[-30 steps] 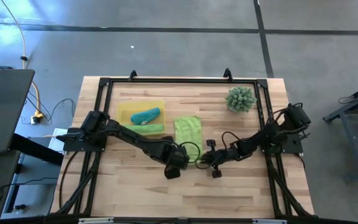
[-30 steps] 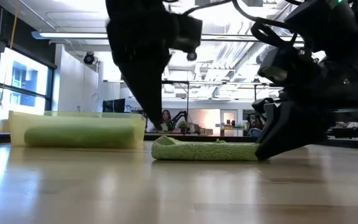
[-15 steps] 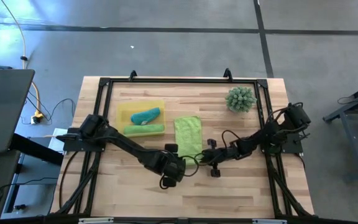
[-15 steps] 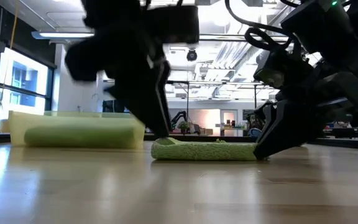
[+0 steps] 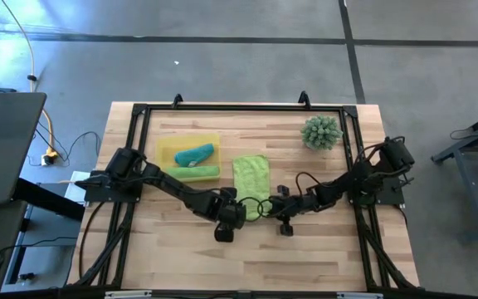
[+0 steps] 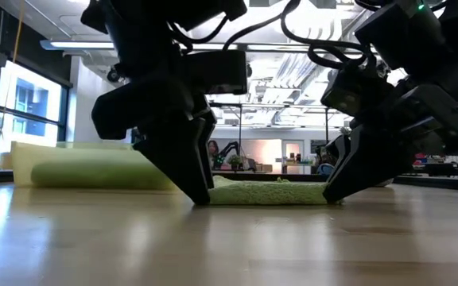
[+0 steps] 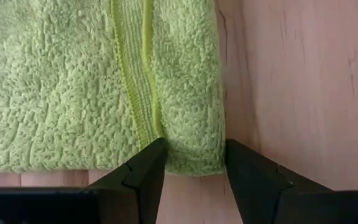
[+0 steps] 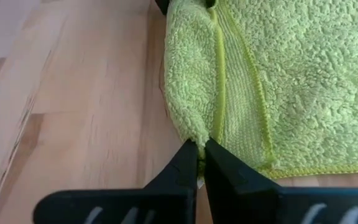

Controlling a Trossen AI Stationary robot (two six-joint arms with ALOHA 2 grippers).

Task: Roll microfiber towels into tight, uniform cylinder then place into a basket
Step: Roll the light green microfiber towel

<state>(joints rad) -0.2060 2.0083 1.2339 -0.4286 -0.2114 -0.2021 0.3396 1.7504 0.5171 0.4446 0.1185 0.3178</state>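
Note:
A lime green towel (image 5: pixel 251 176) lies flat on the wooden table, its near end folded over on top. My left gripper (image 7: pixel 192 162) stands open at its near left corner; one finger is over the hem and the other over bare wood, with the folded near-end strip (image 7: pixel 188 118) between them. My right gripper (image 8: pixel 202 155) is shut on the near right corner. The yellow basket (image 5: pixel 166 145) at the far left holds a teal towel (image 5: pixel 194 154) and a rolled lime green towel (image 5: pixel 193 173). My left gripper has its fingers (image 7: pixel 145 171) down at the towel's near left corner, slanting down from the left. Whether they touch the cloth I cannot tell. My right gripper pinches the right end of the folded near-end strip (image 8: pixel 194 127) between its two fingertips. It comes slanting down from the right. The towel stays flat on the table.
A spiky green ball-shaped plant (image 5: pixel 320 132) sits at the far right. Black frame rails (image 5: pixel 239 108) run round the table's edges. Bare wood lies between the towel and the table's near edge.
My left gripper has sunk from above the table down to the towel's near left corner, rolling its wrist, and stays open. The towel has kept its place.

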